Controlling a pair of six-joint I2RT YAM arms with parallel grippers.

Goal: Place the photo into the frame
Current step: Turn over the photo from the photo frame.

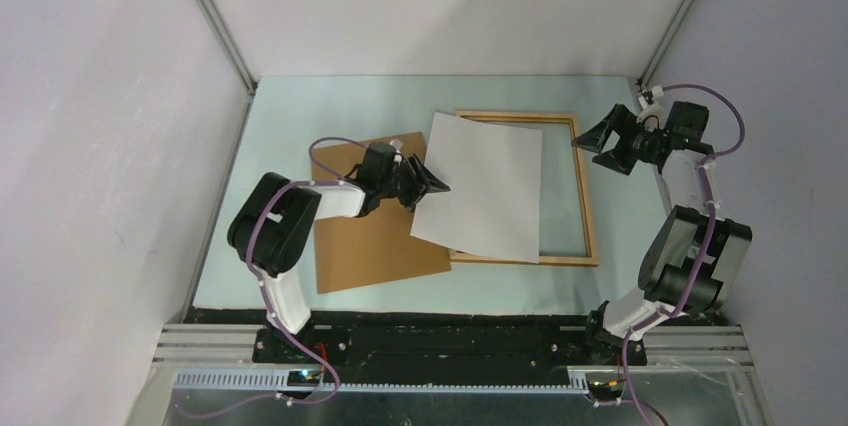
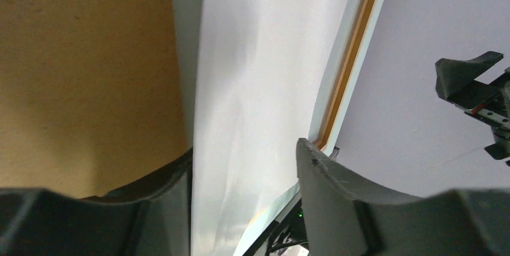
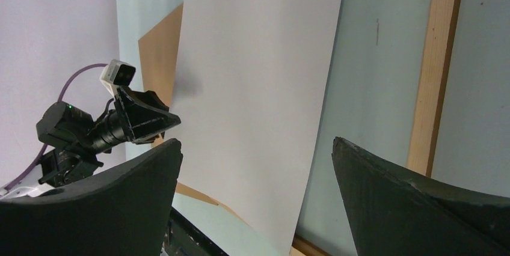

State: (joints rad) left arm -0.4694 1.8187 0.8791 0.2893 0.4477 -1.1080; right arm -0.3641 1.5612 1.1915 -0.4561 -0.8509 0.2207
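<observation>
Top external view: a thin rectangular frame (image 1: 586, 201) of light-brown wood is seen lying flat on the pale blue-green table (image 1: 300, 106), toward its far right. The photo (image 1: 485, 186), a smooth rectangular sheet, is laid plain white side up and askew across the left part of the frame. Its left edge overhangs the frame's left rail, so it is not seated inside the frame. A flat, matte brown backing board (image 1: 370, 241) is placed to the left, and the middle of its right edge is covered by the photo. The left end effector (image 1: 435, 186) is positioned at the photo's left edge. The right end effector (image 1: 590, 136) is held beside the frame's far right corner.

Left wrist view: the dark, curved fingers of the left end effector (image 2: 243, 151) are seen parted, with the photo (image 2: 258, 88) running between them, and no pinch on it is seen. Soft shading is shown across the sheet. The fibrous board (image 2: 84, 57) is seen on the left and the narrow wooden rail of the frame (image 2: 350, 57) on the right.

Right wrist view: the right end effector (image 3: 257, 142) is spread wide, with nothing gripped. The white photo (image 3: 258, 57) and one frame rail (image 3: 436, 70) with visible grain are seen beyond it.
</observation>
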